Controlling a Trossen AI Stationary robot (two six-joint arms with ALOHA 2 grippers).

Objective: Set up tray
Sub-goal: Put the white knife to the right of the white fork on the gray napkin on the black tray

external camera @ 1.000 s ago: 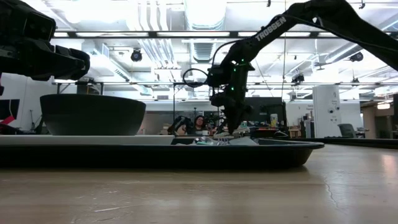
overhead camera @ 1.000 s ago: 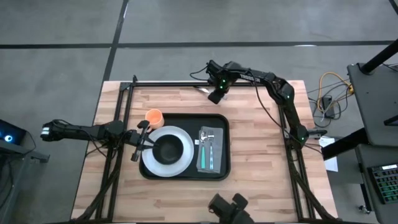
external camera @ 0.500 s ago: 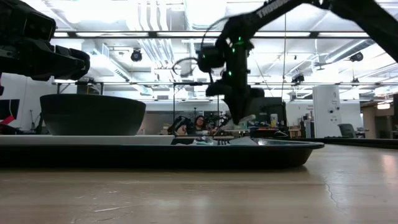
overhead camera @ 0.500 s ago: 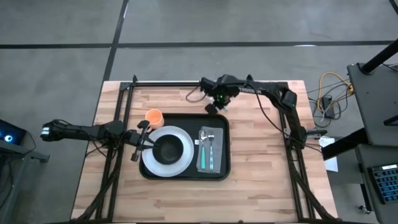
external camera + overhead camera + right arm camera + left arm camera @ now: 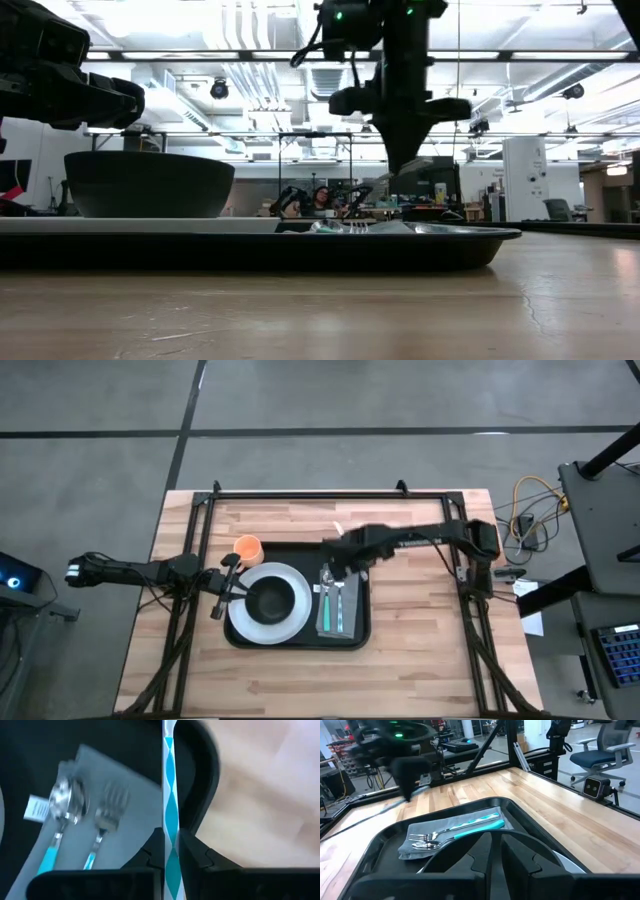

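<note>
Wooden surface (image 5: 420, 630): butcher-block, carrying the tray.
Tray (image 5: 300, 641): black, flat, low rim, rounded corners, centred on the surface.
Plate (image 5: 292, 618): white, inside tray, dark bowl (image 5: 268, 600) on it.
Napkin (image 5: 337, 615): grey, under fork and spoon.
Cup (image 5: 247, 547): orange, beside tray's far corner.
Left end effector (image 5: 222, 588): clenched, at plate's edge.
Right end effector (image 5: 335, 559): above tray's far rim, clamped on a blue-and-white-handled knife (image 5: 168, 795).

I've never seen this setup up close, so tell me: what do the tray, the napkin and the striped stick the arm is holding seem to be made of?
Tray: probably plastic, smooth black with a soft sheen and a moulded rim. Napkin: grey cloth or paper; its soft folds leave that open. Striped stick, in the right gripper: a knife, its blade metal and its handle likely plastic with blue diamonds.
</note>
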